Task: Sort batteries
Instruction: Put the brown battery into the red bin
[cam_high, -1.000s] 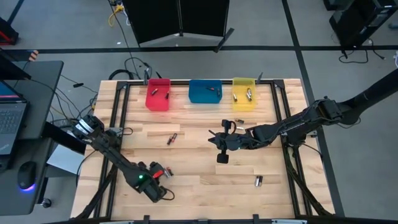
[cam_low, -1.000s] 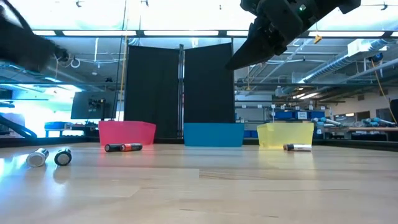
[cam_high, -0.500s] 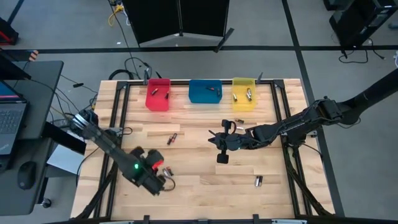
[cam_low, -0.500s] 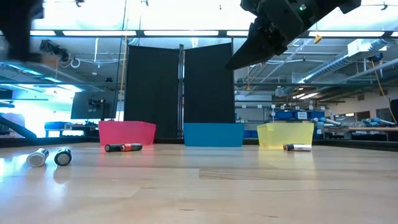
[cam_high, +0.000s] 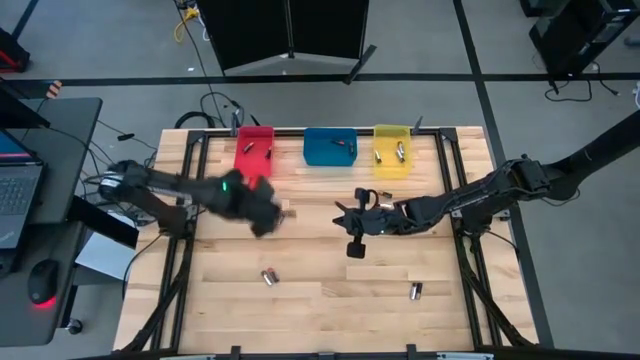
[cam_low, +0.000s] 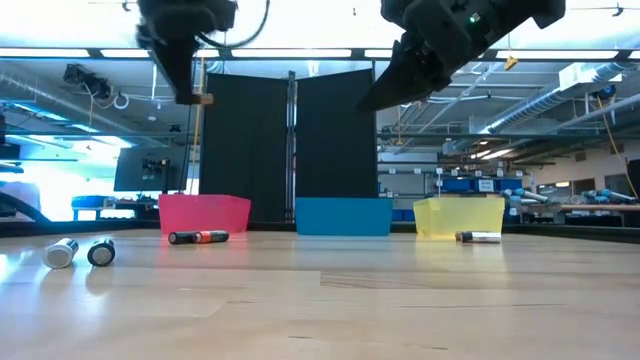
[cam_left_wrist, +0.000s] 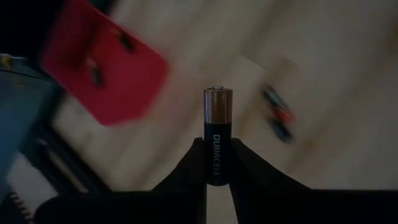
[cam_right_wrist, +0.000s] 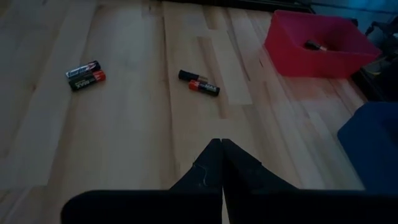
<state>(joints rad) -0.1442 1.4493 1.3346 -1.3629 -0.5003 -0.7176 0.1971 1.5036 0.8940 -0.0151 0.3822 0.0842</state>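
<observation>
While the left gripper hangs above the desk near the red bin, its fingers pinch a copper-topped black battery roughly level; the drop probably comes next, over smooth plastic walls. The right gripper, fingers closed empty, waits mid-desk. Loose batteries lie on pale wood.

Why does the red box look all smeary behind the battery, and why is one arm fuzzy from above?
Left wrist view: the battery held by the left gripper is sharp, but the red bin and table behind are streaked with motion blur. High view: the left arm is smeared; the right gripper looks crisp.
</observation>
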